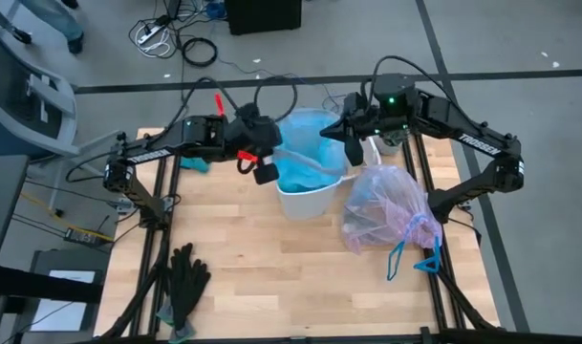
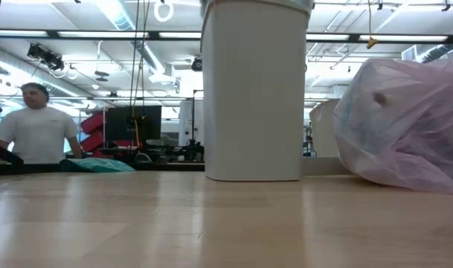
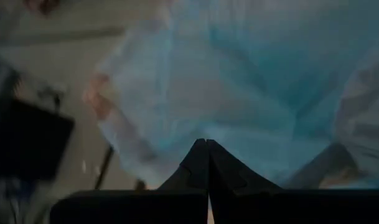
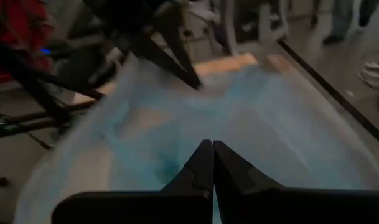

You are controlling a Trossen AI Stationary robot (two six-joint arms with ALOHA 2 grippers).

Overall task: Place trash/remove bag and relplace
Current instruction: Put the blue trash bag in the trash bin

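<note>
A white bin (image 1: 305, 199) stands upright mid-table, also seen in the low view (image 2: 256, 89). A light-blue plastic bag (image 1: 308, 153) is spread over its mouth. My left gripper (image 1: 269, 162) is shut at the bag's left rim and my right gripper (image 1: 354, 145) is shut at its right rim. The filled pink-lavender bag (image 1: 386, 205) lies on its side on the table right of the bin, its blue drawstring (image 1: 417, 256) trailing toward the near edge. The trash shows only as dim shapes through the bag's film. My left gripper pinches the light-blue bag's left rim (image 3: 205, 134) between its shut fingers, coming slanting down from the table's left. The film spreads away from the fingertips over the bin. My right gripper pinches the bag's right rim (image 4: 211, 138) between its shut fingers, slanting down from the table's right. The film stretches from it across the bin toward the other gripper (image 4: 190, 79).
Black gloves (image 1: 185, 282) lie near the table's front left. A teal scrap (image 1: 197, 164) sits at the far left under the left arm. A person (image 2: 36, 134) stands beyond the table. Bare wood lies in front of the bin.
</note>
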